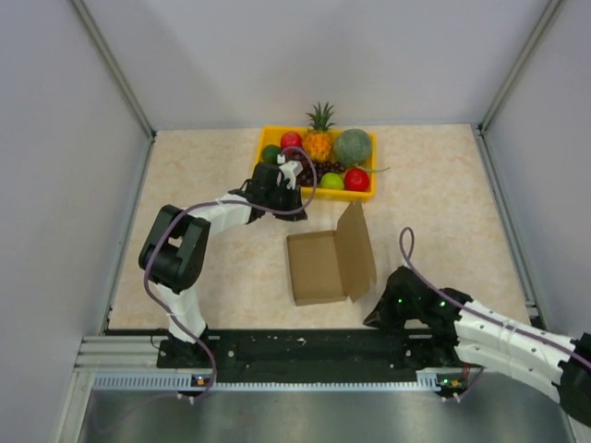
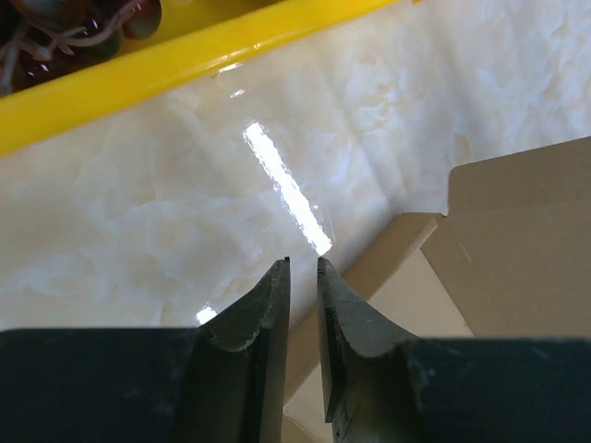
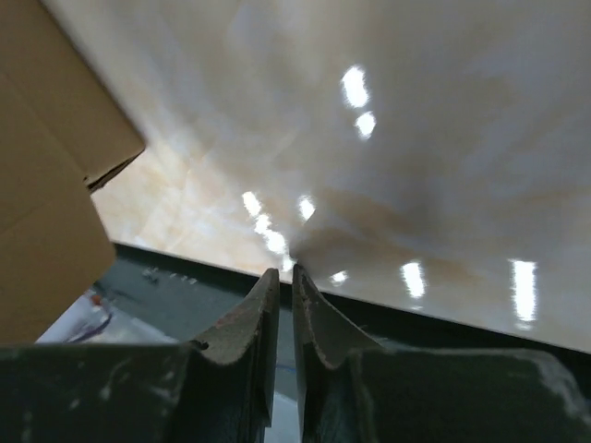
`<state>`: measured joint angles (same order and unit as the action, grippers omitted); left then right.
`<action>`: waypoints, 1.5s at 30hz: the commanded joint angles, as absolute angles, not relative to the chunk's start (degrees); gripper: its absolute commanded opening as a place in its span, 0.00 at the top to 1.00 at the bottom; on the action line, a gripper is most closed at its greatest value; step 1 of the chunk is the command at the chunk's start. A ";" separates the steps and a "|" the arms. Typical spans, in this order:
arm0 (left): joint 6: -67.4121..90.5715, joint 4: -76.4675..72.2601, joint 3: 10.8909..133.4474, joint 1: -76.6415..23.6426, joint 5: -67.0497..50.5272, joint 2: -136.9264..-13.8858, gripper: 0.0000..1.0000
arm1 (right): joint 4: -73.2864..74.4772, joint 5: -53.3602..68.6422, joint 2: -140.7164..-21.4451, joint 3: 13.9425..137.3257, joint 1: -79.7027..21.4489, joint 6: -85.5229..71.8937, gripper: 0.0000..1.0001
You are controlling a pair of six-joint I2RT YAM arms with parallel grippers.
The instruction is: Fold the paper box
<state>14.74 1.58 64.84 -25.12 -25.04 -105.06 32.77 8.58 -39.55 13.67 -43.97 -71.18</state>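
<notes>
Centrally on the desk is listed the paper box, a brown carton lying open with one flap raised along its right side. Behind and left of the box, beside the yellow fruit tray, the left hand is seen with fingers set at a narrow slit, nothing gripped. Right of the box's near corner, the right hand is noted all but closed, empty.
</notes>
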 commanded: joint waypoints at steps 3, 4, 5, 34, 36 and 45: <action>13.36 6.94 69.43 -26.10 -19.52 -110.12 0.78 | 3.37 -4.02 -48.59 8.97 -58.53 -97.01 0.96; 13.27 7.99 69.43 -26.19 -19.08 -110.56 0.78 | -2.14 -4.74 -51.21 8.09 -58.88 -99.29 0.98; 13.36 8.61 69.43 -26.10 -19.25 -110.65 0.79 | -3.59 -5.36 -52.55 8.17 -59.15 -100.10 0.99; 30.94 -12.15 23.11 -25.58 -18.81 -72.09 0.58 | 8.24 -13.79 -70.85 32.25 -38.14 -38.21 0.88; 29.62 -5.83 23.81 -24.53 -15.84 -65.15 0.45 | 14.13 -13.89 -67.25 34.52 -37.80 -32.90 0.82; 26.10 -2.73 32.34 -20.39 -21.79 -61.34 0.27 | 25.03 3.70 -62.83 44.19 -30.77 -21.61 0.56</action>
